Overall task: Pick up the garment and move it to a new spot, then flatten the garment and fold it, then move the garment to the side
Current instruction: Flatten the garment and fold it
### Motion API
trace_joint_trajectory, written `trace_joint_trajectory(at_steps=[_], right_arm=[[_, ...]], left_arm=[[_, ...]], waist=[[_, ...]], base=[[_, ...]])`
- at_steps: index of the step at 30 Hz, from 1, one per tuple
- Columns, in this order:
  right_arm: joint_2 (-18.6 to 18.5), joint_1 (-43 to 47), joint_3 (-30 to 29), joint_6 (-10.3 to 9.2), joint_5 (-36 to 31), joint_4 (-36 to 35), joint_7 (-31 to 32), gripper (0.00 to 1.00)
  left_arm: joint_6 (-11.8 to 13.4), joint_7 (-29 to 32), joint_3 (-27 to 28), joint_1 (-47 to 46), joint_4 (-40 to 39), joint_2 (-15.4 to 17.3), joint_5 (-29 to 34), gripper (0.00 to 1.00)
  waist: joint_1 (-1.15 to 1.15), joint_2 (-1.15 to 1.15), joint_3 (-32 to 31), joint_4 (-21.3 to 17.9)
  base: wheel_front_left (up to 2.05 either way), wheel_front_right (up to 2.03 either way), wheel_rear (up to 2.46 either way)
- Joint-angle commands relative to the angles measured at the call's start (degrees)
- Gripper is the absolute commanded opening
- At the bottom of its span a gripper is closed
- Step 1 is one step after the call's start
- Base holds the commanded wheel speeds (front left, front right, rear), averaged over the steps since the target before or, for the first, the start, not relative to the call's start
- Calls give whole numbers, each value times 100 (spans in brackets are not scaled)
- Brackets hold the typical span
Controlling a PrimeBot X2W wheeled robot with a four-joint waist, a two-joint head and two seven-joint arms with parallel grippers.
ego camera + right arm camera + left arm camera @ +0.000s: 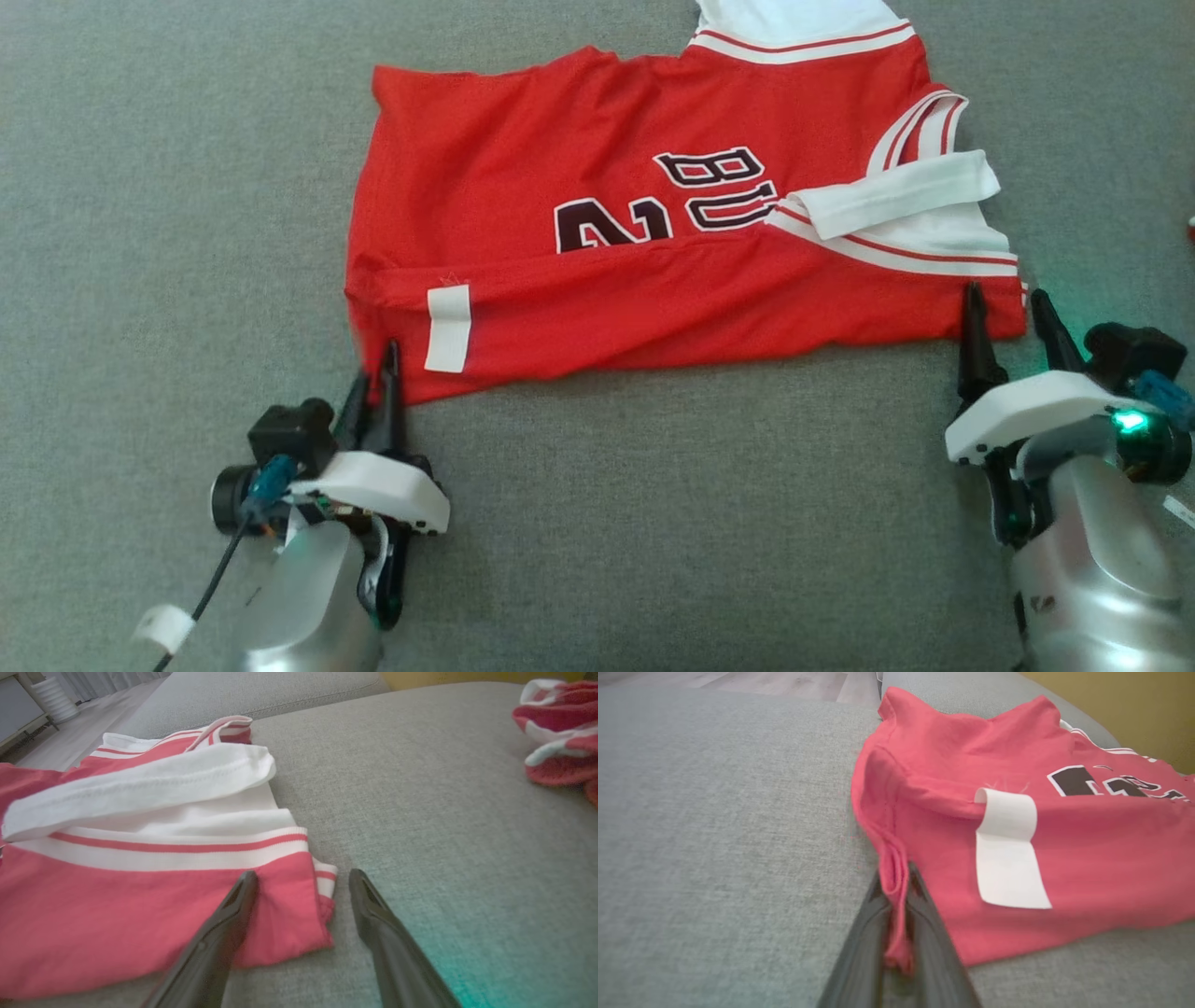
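The garment [653, 243] is a red jersey with white trim and black lettering, spread on the grey cushion with its near edge folded over. A white tag [447, 329] lies on that fold. My left gripper [378, 359] is shut on the jersey's near left corner; in the left wrist view a ridge of the red garment [1017, 756] is pinched between the two fingers [924, 933]. My right gripper [1006, 301] stands open at the near right corner, one finger over the red cloth [140, 905], the other [373, 910] on bare cushion beside it.
The grey cushion [653, 523] stretches wide in front of and left of the jersey. A second crumpled red and white cloth [560, 732] lies to the far right. A cushion seam [289, 704], wooden floor and a yellow wall lie beyond.
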Motion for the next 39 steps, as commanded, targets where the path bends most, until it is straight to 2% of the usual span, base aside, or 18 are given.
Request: trace_joint_trajectory(at_steps=[1,2,3,4,5,9,13,19,23,29,30,31,32,39], right_arm=[[29,-64,209,-4,53,17,108,100],[34,-63,262,-4,79,54,132,100],[38,-52,320,-4,112,88,160,75],[41,-39,354,-4,165,108,164,23],[43,-22,386,-4,208,121,159,0],[3,17,461,-4,388,91,-11,0],[-83,-120,485,-4,648,-51,-213,0],[-274,-420,520,-4,1172,-277,-84,0],[-457,-219,574,-4,1431,-435,304,0],[-616,777,594,-4,1598,-761,830,0],[-621,914,564,-4,1590,-811,848,47],[-621,1020,537,-4,1564,-870,843,100],[-611,1090,507,-4,1538,-935,833,100],[-493,939,366,-4,1193,-1365,665,100]], left_arm=[[-40,98,-33,30,228,38,-72,0],[-43,98,-108,13,303,38,-126,0],[-41,98,-183,4,376,38,-181,0],[-38,98,-255,-2,438,38,-229,0],[-43,98,-317,-5,494,38,-285,0],[35,98,-334,-38,295,38,-382,0],[206,98,135,-69,-339,39,-221,0],[165,98,715,-6,-987,201,259,0],[78,98,815,241,-799,253,386,0],[7,98,773,826,-309,169,351,0],[-3,98,756,897,-264,149,347,7],[1,98,739,949,-247,132,359,55],[14,98,737,977,-243,116,362,100],[25,98,727,554,-515,125,597,100]], waist=[[2,0,9,0],[2,0,12,1],[2,0,9,0],[2,0,3,0],[2,0,-5,0],[2,0,-94,10],[2,0,-307,11],[2,0,-869,-42],[2,0,-1236,-73],[2,0,-1330,-102],[2,0,-1307,-104],[2,0,-1271,-101],[2,0,-1221,-97],[2,0,-900,-26]], base=[[0,0,0],[0,0,0],[0,0,0],[0,0,0],[0,0,0],[0,0,0],[0,0,0],[0,0,0],[0,0,0],[0,0,0],[0,0,0],[0,0,0],[0,0,0],[0,0,0]])
